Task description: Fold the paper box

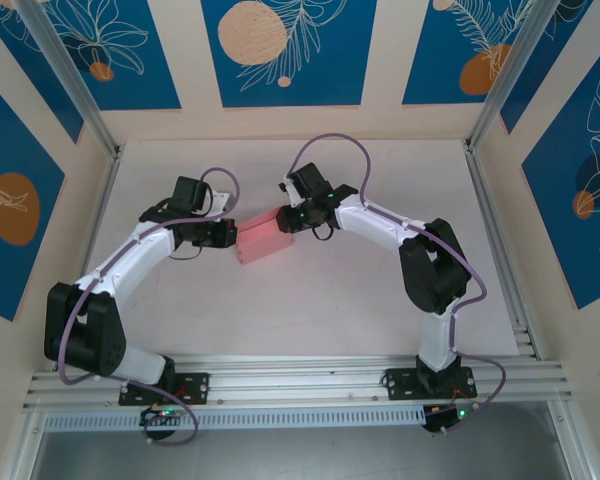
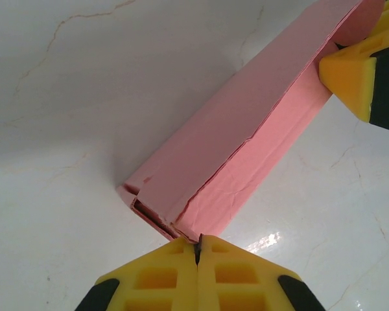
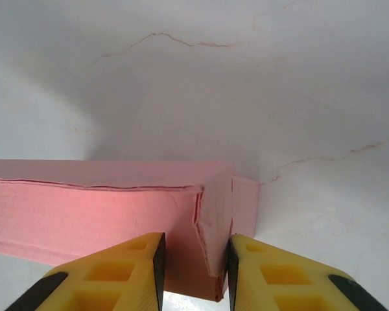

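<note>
The paper box is a long pink card box held up off the white table, between the two arms. My left gripper is at its left end. In the left wrist view its yellow fingertips are shut, with the box's near corner nipped at the tips. My right gripper is at the far end of the box. Its jaws stand apart, straddling a loose end flap. The flap touches the right pad, and a gap shows at the left pad. One right finger presses the box's far end.
The white table is walled by cream panels with blue prints. Aluminium posts stand at the back corners, and a rail carries both arm bases at the near edge. Purple cables loop over each arm.
</note>
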`<move>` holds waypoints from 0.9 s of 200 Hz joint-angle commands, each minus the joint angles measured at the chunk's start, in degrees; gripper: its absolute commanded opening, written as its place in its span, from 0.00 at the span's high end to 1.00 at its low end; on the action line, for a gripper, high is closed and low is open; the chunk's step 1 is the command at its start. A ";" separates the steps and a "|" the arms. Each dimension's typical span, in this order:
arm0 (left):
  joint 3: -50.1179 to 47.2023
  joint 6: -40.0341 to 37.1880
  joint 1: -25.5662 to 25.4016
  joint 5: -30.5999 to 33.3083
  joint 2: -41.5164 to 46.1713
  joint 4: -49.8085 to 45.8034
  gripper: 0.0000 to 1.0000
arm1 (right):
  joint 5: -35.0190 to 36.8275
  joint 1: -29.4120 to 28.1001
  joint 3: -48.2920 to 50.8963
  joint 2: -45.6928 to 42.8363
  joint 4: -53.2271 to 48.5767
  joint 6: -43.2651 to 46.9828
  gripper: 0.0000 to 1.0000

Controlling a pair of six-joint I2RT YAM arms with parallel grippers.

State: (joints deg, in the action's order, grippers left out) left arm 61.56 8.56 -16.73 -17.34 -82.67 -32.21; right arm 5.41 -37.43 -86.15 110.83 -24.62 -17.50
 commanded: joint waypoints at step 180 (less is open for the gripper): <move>1.88 -6.87 0.54 3.78 1.81 -8.64 1.00 | -0.83 -0.63 0.45 2.11 -2.34 0.82 0.73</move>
State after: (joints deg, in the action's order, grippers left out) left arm 62.30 3.22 -16.64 -14.26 -81.82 -37.04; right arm 5.13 -37.45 -86.15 110.83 -24.43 -17.50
